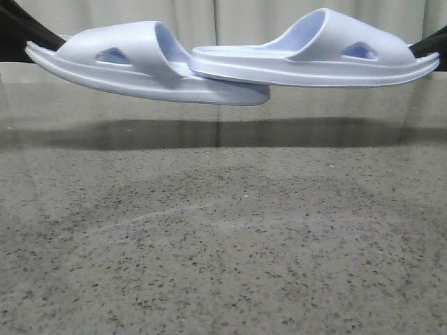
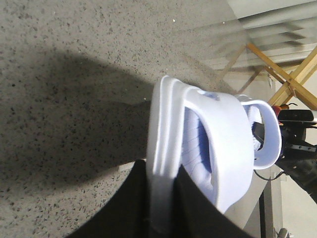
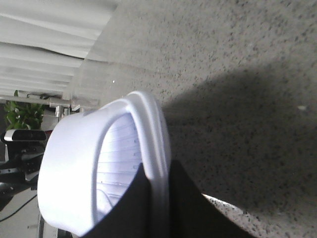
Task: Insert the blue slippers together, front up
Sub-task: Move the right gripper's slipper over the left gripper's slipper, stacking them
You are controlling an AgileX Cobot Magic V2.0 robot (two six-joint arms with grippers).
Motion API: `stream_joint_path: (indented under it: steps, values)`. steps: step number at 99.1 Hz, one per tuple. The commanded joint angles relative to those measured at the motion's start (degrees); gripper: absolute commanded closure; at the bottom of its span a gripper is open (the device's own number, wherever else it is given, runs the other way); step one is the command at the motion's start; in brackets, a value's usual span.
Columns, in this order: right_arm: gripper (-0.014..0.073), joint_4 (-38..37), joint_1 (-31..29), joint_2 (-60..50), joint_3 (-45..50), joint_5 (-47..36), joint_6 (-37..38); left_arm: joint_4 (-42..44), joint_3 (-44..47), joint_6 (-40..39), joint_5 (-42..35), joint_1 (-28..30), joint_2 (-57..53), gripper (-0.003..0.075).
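both blue slippers hang in the air above the worktop [image 1: 223, 237], straps up. the left gripper [image 2: 161, 198] has its jaws pinching the left slipper [image 1: 140, 63] by the toe, the right gripper [image 3: 156, 198] likewise pinching the right slipper [image 1: 314, 56], whose end overlaps the other, likely ready for slotting together.

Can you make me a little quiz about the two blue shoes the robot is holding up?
1. True or false: both slippers are lying flat on the table.
2. Which slipper's end sits on top where they overlap?
A. the left slipper
B. the right slipper
C. neither, they are apart
3. Fill in: the left gripper pinches its slipper by the ____ edge.

Key
1. False. Both hang in the air above the speckled table, with a shadow under them.
2. B. Its end lies over the left slipper's end.
3. Sole. The right gripper does the same.
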Motion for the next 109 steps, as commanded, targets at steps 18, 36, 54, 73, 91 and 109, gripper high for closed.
stream_joint_path:
  steps: [18,36,54,73,91,109]
  values:
    - [0.0701,5.98,5.39,0.12,-1.62,0.28,-2.82,-4.09,-1.62,-1.74,4.75,-0.16,-2.56,0.0705]
    - [0.0701,7.65,8.95,1.80,-2.63,-0.55,-3.49,-4.09,-1.62,-1.75,4.75,-1.70,-2.56,0.0705]
    - [0.0700,7.65,13.98,4.21,-6.65,-0.14,-3.49,-4.19,-1.62,-1.75,4.75,-2.73,-2.56,0.0705]
    - [0.0700,7.65,19.21,5.45,-9.93,-1.89,-2.69,-4.41,-1.62,-1.75,4.75,-2.97,-2.56,0.0705]
    - [0.0700,7.73,23.23,7.22,-12.92,-2.52,-1.59,-4.96,-1.62,-1.48,4.75,-3.60,-2.56,0.0705]
    - [0.0700,7.31,25.35,8.75,-14.44,-2.67,-1.16,-5.51,-1.62,-0.96,4.75,-4.58,-2.23,0.0705]
